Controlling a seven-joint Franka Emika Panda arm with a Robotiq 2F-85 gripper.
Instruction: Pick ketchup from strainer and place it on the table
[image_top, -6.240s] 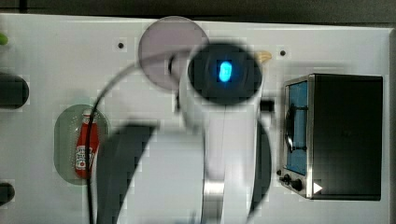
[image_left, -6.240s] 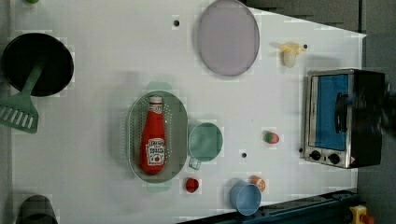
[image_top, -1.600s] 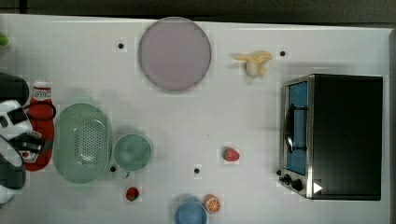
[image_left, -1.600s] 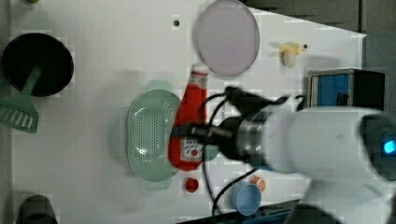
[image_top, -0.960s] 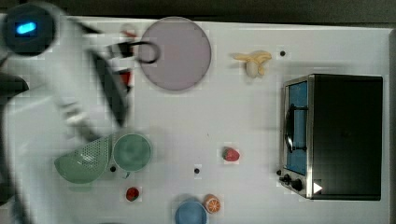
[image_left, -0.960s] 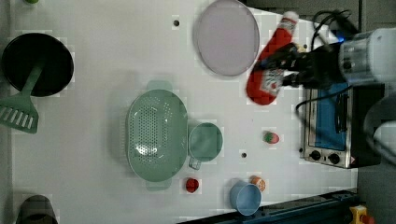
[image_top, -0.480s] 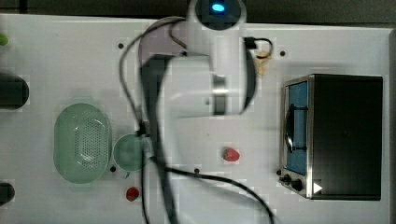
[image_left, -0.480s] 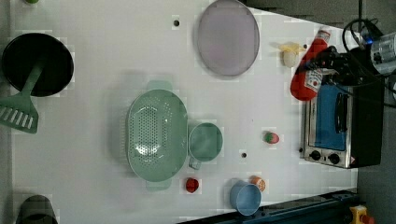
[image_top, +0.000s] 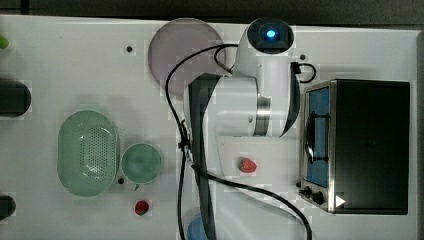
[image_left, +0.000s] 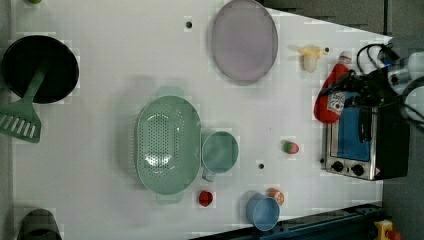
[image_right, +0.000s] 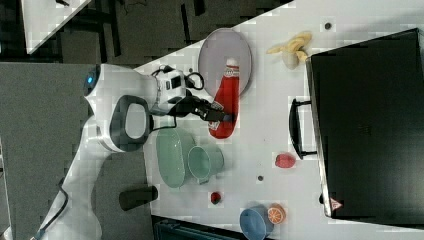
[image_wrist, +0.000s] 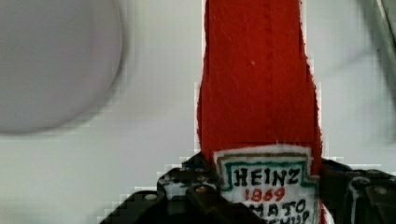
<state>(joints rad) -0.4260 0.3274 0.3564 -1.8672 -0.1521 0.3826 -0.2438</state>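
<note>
The ketchup (image_left: 327, 102), a red bottle with a white cap and label, is held in my gripper (image_left: 341, 100), which is shut on its lower body. In the left view it hangs beside the toaster oven's front, cap pointing toward the banana. The right view has the ketchup (image_right: 227, 95) over the table (image_right: 270, 125) by the plate's edge, with the gripper (image_right: 221, 118) across its label. Black fingers (image_wrist: 198, 191) flank the ketchup (image_wrist: 259, 93) in the wrist view. The pale green strainer (image_left: 167, 145) holds nothing; the strainer (image_top: 87, 152) sits at the top view's left. The arm (image_top: 245, 105) covers the bottle in the top view.
A toaster oven (image_left: 360, 145) stands at the left view's right. A grey-lilac plate (image_left: 244, 40), a banana (image_left: 310, 56), a green cup (image_left: 219, 152), a strawberry (image_left: 290, 147), a blue cup (image_left: 262, 211) and a black pan (image_left: 40, 67) with a green spatula lie about.
The gripper has carried the ketchup a little further along the oven's front, downward in the left view. The arm has swung to the right in the top view.
</note>
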